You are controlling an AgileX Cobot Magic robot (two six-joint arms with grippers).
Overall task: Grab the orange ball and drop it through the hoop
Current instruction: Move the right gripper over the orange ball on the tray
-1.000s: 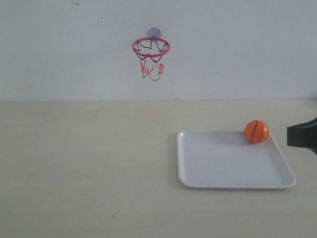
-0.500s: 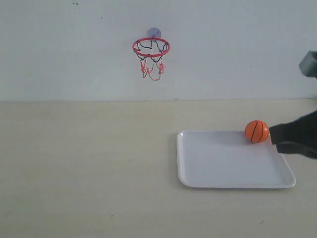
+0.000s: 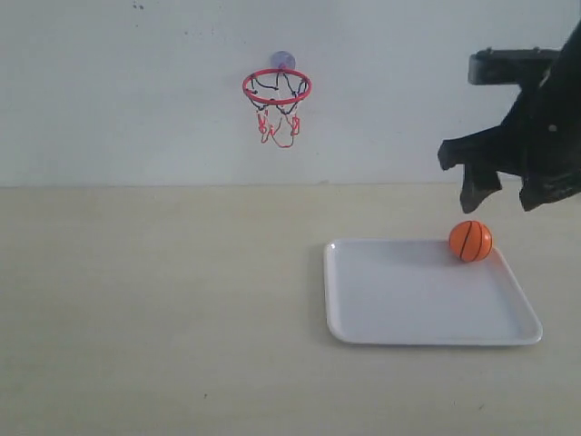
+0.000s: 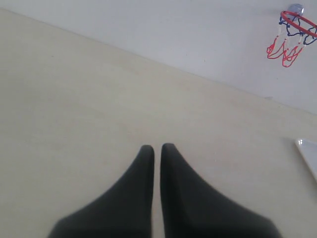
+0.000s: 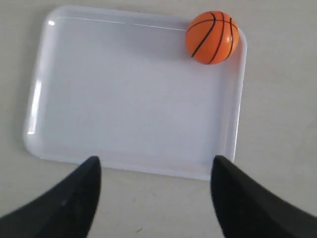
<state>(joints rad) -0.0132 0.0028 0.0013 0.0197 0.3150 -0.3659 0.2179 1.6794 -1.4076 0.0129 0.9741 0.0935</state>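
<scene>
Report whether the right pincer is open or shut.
Open: the right pincer has its black fingers spread wide; the small orange ball lies in the white rectangular tray.

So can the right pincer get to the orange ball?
Probably yes. The right pincer hangs open above the white tray, and the orange ball sits uncovered in one corner, with nothing between them.
</scene>
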